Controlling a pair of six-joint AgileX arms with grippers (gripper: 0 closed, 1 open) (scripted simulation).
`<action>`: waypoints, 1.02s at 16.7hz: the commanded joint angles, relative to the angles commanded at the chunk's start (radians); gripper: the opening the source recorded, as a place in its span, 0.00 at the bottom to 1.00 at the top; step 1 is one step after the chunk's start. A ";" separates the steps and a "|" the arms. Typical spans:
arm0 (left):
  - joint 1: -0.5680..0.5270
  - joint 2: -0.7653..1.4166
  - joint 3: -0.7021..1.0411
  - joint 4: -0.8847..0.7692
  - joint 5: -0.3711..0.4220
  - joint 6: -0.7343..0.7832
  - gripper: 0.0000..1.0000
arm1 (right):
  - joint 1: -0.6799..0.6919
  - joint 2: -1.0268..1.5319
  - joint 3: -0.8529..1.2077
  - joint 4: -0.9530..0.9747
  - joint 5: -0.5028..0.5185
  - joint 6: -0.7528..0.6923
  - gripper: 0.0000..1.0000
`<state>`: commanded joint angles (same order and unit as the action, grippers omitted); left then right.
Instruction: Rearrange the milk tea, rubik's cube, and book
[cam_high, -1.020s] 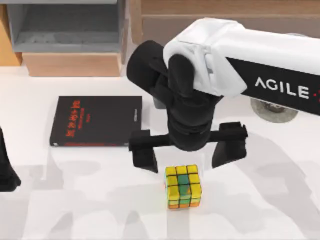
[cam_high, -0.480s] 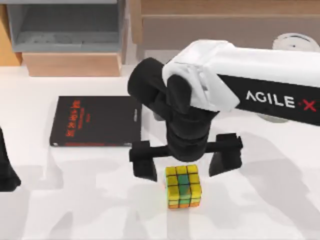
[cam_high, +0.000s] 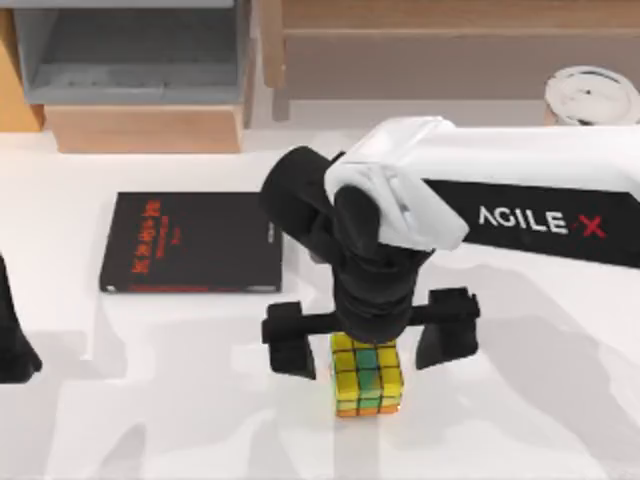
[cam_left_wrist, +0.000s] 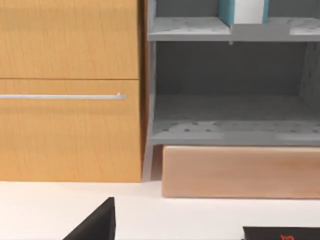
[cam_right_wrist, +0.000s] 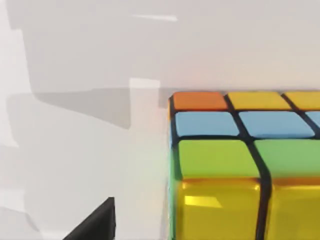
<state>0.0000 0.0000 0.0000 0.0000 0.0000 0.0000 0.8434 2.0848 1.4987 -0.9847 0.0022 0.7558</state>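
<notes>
**Right hand spread wide over the rubik's cube**

At the far left edge of the top view, low in the frame, the left hand (cam_high: 12, 345) sits parked as a dark shape; I cannot tell how its fingers stand. Its wrist view looks at an orange wooden cabinet (cam_left_wrist: 70, 90) and a grey shelf unit (cam_left_wrist: 230, 85) behind the white worktop (cam_high: 150, 400).

Left of centre in the top view, the book (cam_high: 190, 242) lies flat on the worktop, black cover up with red lettering, apart from the cube.

At lower centre, the right hand (cam_high: 370, 342) hangs directly over the rubik's cube (cam_high: 366, 378), its 2 fingers spread wide, 1 on each side of the cube and clear of it, gripping nothing. The cube rests on the worktop; the right wrist view shows its orange, yellow, blue and green squares close up (cam_right_wrist: 240, 170).

In the upper right corner, the white lid of the milk tea (cam_high: 592, 95) stands by the wooden back unit.
</notes>
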 joint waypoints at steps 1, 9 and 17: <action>0.000 0.000 0.000 0.000 0.000 0.000 1.00 | 0.000 0.000 0.000 0.000 0.000 0.000 0.92; 0.000 0.000 0.000 0.000 0.000 0.000 1.00 | 0.000 0.000 0.000 0.000 0.000 0.000 0.32; 0.000 0.000 0.000 0.000 0.000 0.000 1.00 | 0.000 0.000 0.000 0.000 0.000 0.000 0.00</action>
<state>0.0000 0.0000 0.0000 0.0000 0.0000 0.0000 0.8434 2.0848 1.4987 -0.9847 0.0022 0.7558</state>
